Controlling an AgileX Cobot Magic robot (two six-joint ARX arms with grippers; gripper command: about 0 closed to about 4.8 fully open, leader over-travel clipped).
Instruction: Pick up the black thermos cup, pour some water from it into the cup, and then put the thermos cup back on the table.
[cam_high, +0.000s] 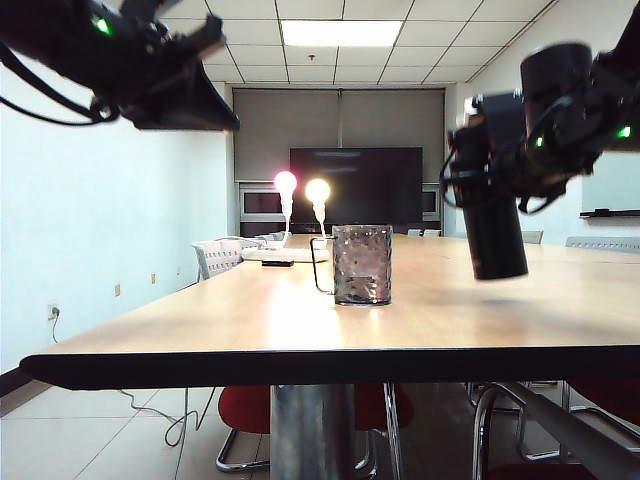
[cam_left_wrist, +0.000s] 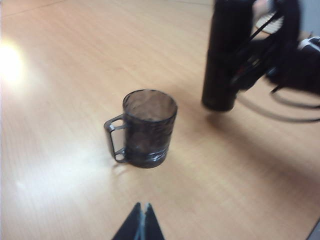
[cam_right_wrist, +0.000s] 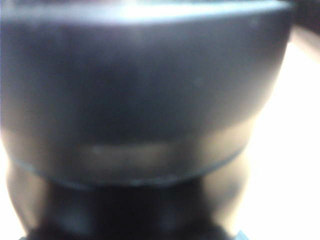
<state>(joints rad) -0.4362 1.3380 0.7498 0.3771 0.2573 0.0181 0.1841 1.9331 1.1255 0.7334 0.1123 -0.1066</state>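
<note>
Black flask: we see the black thermos cup (cam_high: 497, 225) lifted clear of the worktop (cam_high: 250, 320), hanging close to upright with a slight tilt, a soft shadow under its base. In the left wrist view it (cam_left_wrist: 222, 60) stands off to one side of the cup, well apart from it.
Right gripper: we see the right gripper (cam_high: 500, 150) clamped around the upper part of the flask, its jaws spread wide on the body. In the right wrist view the dark, blurred barrel (cam_right_wrist: 145, 100) fills nearly everything, so the fingers themselves cannot be made out there.
Glass: we find the cup (cam_high: 361, 264) upright on the worktop near the middle, its thin wire handle turned towards the left of the exterior view. In the left wrist view the cup (cam_left_wrist: 147, 128) sits alone on bare wood; we cannot tell whether it holds any liquid.
Left gripper: we see the left gripper (cam_left_wrist: 140, 227) hovering above the worktop, near the cup but not touching it, its jaws brought together with only a thin slit between the tips, holding nothing.
Background: two lit lamps (cam_high: 302, 190) glow at the far end of the worktop before a dark screen (cam_high: 356, 186).
</note>
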